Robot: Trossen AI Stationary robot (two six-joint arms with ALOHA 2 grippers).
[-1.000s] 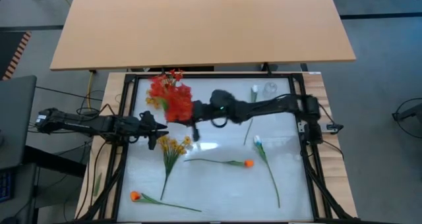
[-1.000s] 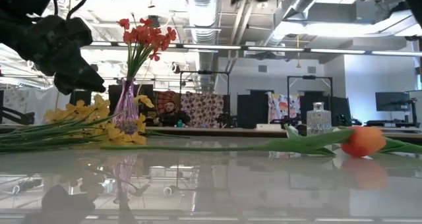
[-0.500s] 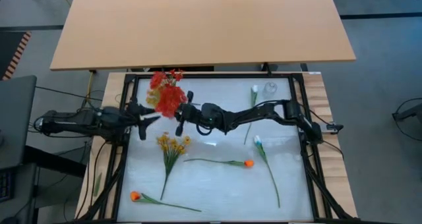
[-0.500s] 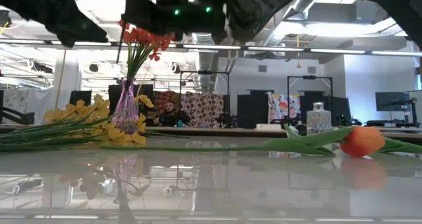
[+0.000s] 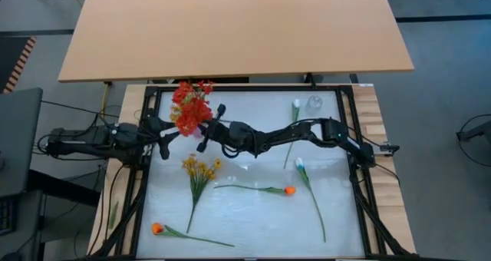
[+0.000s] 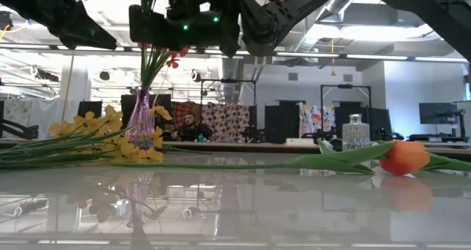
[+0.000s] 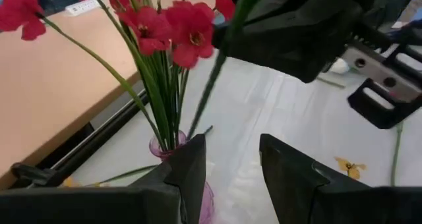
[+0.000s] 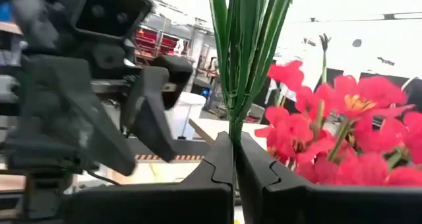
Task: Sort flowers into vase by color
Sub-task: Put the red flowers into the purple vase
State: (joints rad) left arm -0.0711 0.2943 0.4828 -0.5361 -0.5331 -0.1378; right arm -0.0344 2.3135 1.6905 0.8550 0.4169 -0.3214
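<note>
A pink glass vase (image 6: 141, 125) stands near the table's far left corner with red flowers (image 7: 178, 26) in it. My right gripper (image 5: 205, 130) reaches across from the right and is shut on a bunch of red flowers (image 5: 192, 113) just above that vase (image 7: 163, 146). My left gripper (image 7: 231, 145) hovers open beside the vase, on its left (image 5: 165, 132), touching nothing. A yellow spray (image 5: 198, 171), two orange flowers (image 5: 288, 189) (image 5: 157, 229) and two white flowers (image 5: 299, 166) (image 5: 295, 105) lie flat on the table. My right gripper pinches several green stems (image 8: 232, 122) of the red bunch together between its two fingers, coming level from the table's right. The stems run roughly upright across the fingers. The bunch is lifted clear of the table, one stem end (image 7: 198, 126) hanging close to the vase mouth.
A clear glass vase (image 5: 314, 104) stands at the far right, also seen in the low view (image 6: 355, 132). A dark frame (image 5: 146, 138) borders the white table. A wooden table (image 5: 230, 31) lies beyond the far edge. Open surface remains near the front right.
My right gripper has carried the red bunch toward the table's left and slightly far, up to the vase. My left gripper has moved toward the far edge and a little left, ending beside the vase.
</note>
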